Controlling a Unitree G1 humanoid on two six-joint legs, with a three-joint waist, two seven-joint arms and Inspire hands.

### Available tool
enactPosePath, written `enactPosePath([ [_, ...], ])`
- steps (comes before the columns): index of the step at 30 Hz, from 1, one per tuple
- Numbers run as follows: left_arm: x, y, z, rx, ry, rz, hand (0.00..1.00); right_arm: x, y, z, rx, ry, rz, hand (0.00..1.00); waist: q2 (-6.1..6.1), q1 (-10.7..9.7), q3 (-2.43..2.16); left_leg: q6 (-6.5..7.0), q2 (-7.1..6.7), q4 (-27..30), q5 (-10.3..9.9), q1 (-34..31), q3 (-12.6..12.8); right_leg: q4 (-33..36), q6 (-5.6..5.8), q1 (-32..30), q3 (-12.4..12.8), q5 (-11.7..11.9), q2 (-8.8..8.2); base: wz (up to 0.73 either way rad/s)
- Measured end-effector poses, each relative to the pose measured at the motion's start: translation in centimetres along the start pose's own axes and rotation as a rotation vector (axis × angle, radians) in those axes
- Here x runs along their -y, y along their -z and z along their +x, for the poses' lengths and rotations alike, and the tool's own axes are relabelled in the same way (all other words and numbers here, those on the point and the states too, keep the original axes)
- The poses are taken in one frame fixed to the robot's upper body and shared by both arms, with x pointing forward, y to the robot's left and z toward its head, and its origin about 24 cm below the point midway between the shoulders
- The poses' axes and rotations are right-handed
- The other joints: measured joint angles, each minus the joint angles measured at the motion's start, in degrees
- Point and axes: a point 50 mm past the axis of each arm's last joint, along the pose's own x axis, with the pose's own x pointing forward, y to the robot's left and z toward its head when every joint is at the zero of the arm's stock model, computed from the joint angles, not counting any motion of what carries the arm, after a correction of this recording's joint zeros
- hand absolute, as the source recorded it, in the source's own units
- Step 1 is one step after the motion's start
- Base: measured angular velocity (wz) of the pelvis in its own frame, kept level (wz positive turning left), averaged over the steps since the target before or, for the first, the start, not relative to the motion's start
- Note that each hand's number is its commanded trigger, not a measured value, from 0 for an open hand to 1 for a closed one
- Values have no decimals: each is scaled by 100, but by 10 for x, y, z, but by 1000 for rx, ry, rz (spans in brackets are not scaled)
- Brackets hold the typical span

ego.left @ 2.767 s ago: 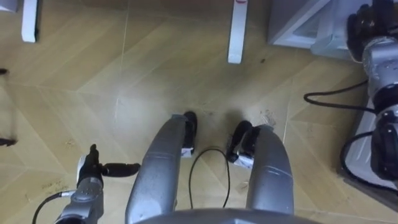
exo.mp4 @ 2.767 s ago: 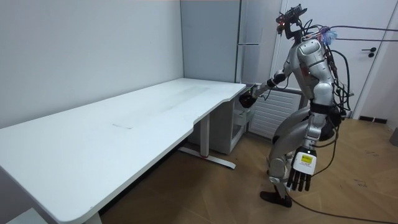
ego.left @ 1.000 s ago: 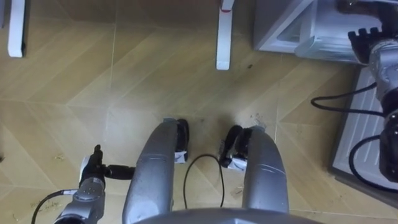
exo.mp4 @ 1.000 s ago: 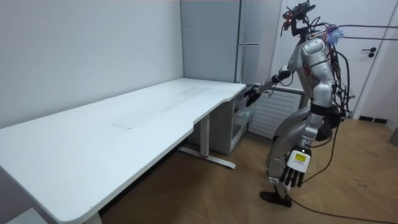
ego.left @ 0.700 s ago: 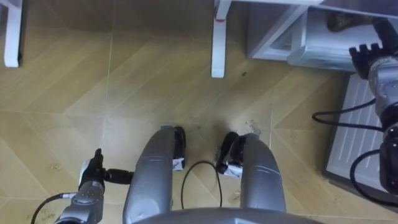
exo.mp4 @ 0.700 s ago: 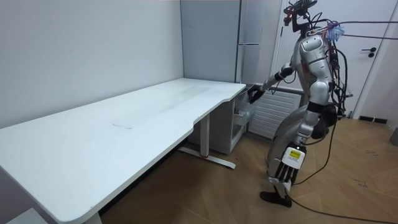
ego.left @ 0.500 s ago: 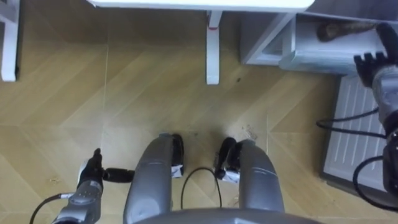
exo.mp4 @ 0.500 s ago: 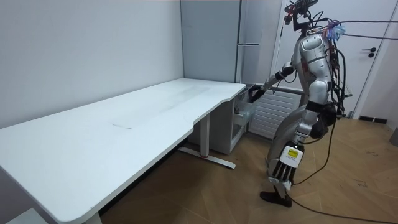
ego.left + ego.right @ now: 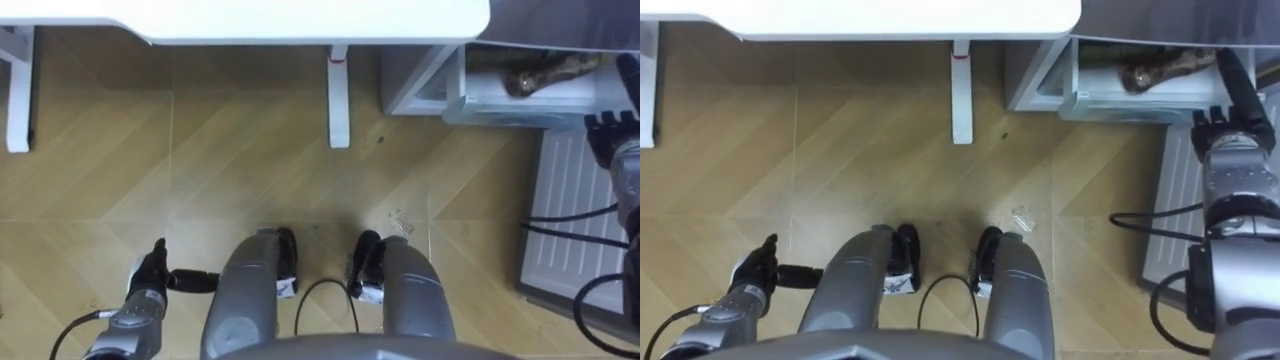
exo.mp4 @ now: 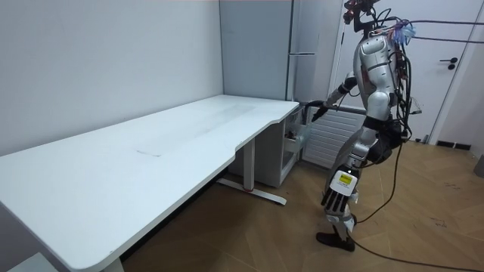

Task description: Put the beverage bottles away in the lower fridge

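Note:
The lower fridge stands open at the upper right, just past the table's corner. A clear drawer inside holds brownish things that I cannot make out. My right hand reaches toward that opening with straight fingers and holds nothing; it is level with the table corner, as my right hand shows in the room view. My left hand hangs open and empty by my left leg, and my left hand points at the floor. I stand upright on the wood floor in front of the fridge.
The long white table runs along the wall to my left, its edge across the top of my view and a white leg below it. A white ribbed panel lies low at my right. Wood floor lies around my feet.
I have straightened up, and my view has lifted to take in the table edge and fridge opening. My right hand stays toward the fridge. My left hand has swung forward beside my leg.

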Motion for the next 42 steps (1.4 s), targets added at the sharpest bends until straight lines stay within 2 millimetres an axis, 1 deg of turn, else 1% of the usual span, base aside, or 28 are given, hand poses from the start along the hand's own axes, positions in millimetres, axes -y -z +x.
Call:
enactPosePath([
  [4,0,1,0,-1,0,1,0,13,0,-1,2,28,-71,0,19,0,-10,-2,10,1,-1,-24,-8,-40,7,2,-22,10,15,-1],
  [5,-1,1,0,-2,-1,2,0,16,0,-2,2,35,-80,0,27,35,-14,-2,7,4,-1,-26,4,-64,7,12,-17,30,37,-5],
  [9,-1,1,0,-4,-1,3,0,17,0,-2,3,39,-99,0,41,35,-17,-1,8,13,-1,-32,3,-66,17,10,5,39,58,-1],
  [11,-1,1,0,-5,-1,4,0,17,0,-2,3,38,-104,0,63,38,-25,-2,11,17,-1,-32,3,-72,25,10,33,47,88,0],
  [15,-1,5,-1,-25,-1,9,0,17,0,-2,2,37,-106,0,172,49,-85,-2,9,18,-1,-24,4,-65,20,10,33,56,82,0],
  [17,0,8,-1,-43,7,16,0,17,1,-2,0,35,-105,0,246,61,-83,-1,7,18,0,-27,5,-32,16,-14,33,52,56,0],
  [19,1,10,-2,-52,20,18,0,18,3,-2,-5,37,-113,0,269,54,-76,2,-2,56,-4,-61,12,85,2,-82,22,0,-9,0],
  [20,1,11,-2,-58,23,25,0,18,4,-2,-10,39,-123,0,284,61,-77,-2,-2,133,-35,-128,41,166,-5,-162,36,-33,-15,0],
  [27,2,12,-2,-61,23,37,0,19,6,-2,-15,67,-134,0,303,62,-73,-19,-17,510,-93,-646,25,677,-74,-725,45,-206,-120,6],
  [30,2,7,-2,-44,-2,35,0,13,7,-2,-15,56,-129,0,292,57,-64,-45,-5,815,-166,-1020,-18,993,-132,-1083,39,-306,-127,6],
  [32,4,3,-2,-28,0,33,0,9,8,-2,-15,53,-119,0,271,68,-51,-56,-11,1073,-225,-1294,-19,1332,-182,-1385,41,-442,-207,15],
  [33,4,2,-2,-24,1,32,0,8,8,-2,-15,51,-114,0,269,70,-50,-60,-10,1143,-244,-1364,-19,1411,-197,-1458,48,-472,-212,8],
  [35,3,2,-2,-21,0,30,0,2,8,-1,-16,31,-89,0,250,81,-38,-103,23,1484,-361,-1654,-33,1775,-253,-1767,87,-618,-223,4],
  [37,3,2,-2,-22,1,29,0,-6,8,-1,-13,3,-80,0,235,87,-29,-134,35,1693,-430,-1843,-37,2021,-287,-1979,118,-711,-240,5],
  [38,3,3,-2,-23,1,29,0,-9,8,-1,-12,-5,-74,0,235,90,-29,-153,46,1747,-451,-1899,-41,2071,-303,-2042,121,-727,-240,0],
  [40,3,4,-3,-22,2,29,0,-20,7,-1,-2,-40,-53,0,233,123,-28,-192,110,1954,-500,-2134,-59,2255,-369,-2276,119,-769,-242,-3],
  [42,2,5,-3,-24,0,30,0,-25,8,-1,1,-58,-67,0,222,129,-22,-213,110,2022,-513,-2228,-89,2343,-410,-2365,122,-801,-255,4],
])
